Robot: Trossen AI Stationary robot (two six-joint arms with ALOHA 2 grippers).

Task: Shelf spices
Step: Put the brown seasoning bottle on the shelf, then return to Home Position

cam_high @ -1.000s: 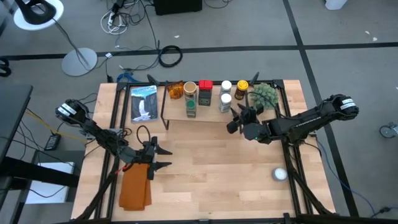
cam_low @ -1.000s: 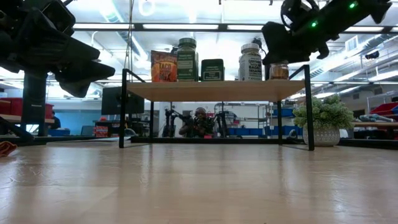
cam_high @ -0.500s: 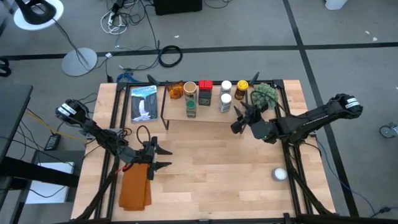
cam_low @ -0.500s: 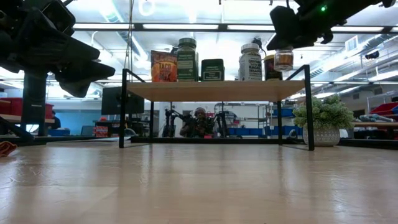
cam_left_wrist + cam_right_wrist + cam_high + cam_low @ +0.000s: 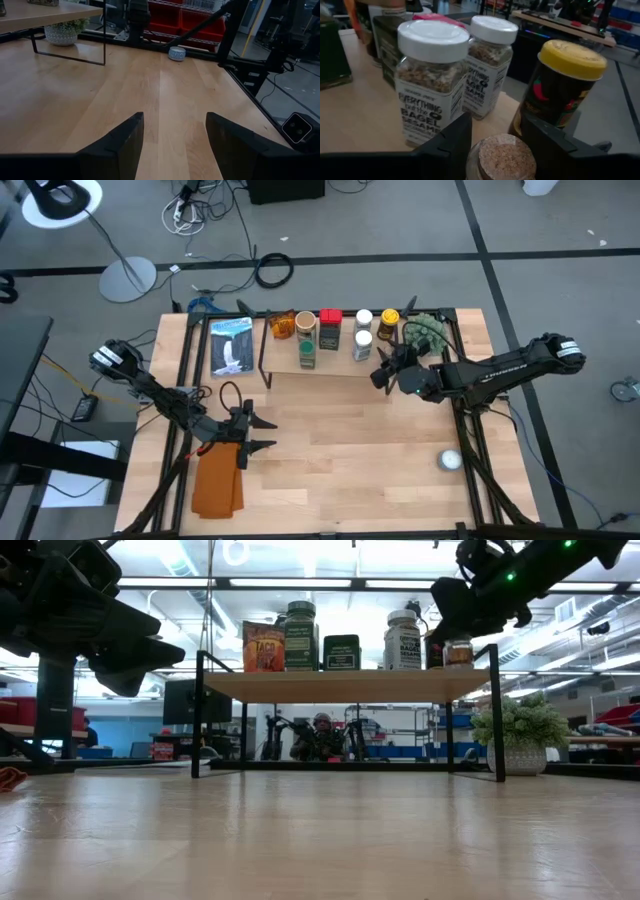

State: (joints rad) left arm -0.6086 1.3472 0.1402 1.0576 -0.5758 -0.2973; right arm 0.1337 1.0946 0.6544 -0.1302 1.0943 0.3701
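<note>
The shelf (image 5: 335, 364) stands at the table's far middle and bears several spices. They include an orange taco seasoning packet, a red tin (image 5: 330, 317), two white-capped jars (image 5: 432, 82) and a yellow-lidded jar (image 5: 565, 90). My right gripper (image 5: 388, 363) is at the shelf's right end, shut on a small cork-lidded jar (image 5: 502, 157). That jar (image 5: 458, 652) sits at the level of the shelf top. Whether it rests on the board, I cannot tell. My left gripper (image 5: 258, 433) waits open near the table's left, with nothing between its fingers. My right gripper pinches the cork-lidded jar between its two fingers by the glass sides (image 5: 474, 152) just under the lid. The fingers reach nearly level from the table's near right toward the shelf. The jar stands upright, lid up, in front of the yellow-lidded jar.
A spiky green plant (image 5: 425, 330) in a white pot stands just right of the shelf. A white dome (image 5: 450, 461) lies near the right front. An orange cloth (image 5: 218, 480) lies under the left gripper, and a picture card (image 5: 232, 345) lies left of the shelf.
My right gripper has shifted slightly toward the table's right edge with the cork-lidded jar. It lifted the jar above the shelf top, then lowered it again to the level of the board at the shelf's right end.
</note>
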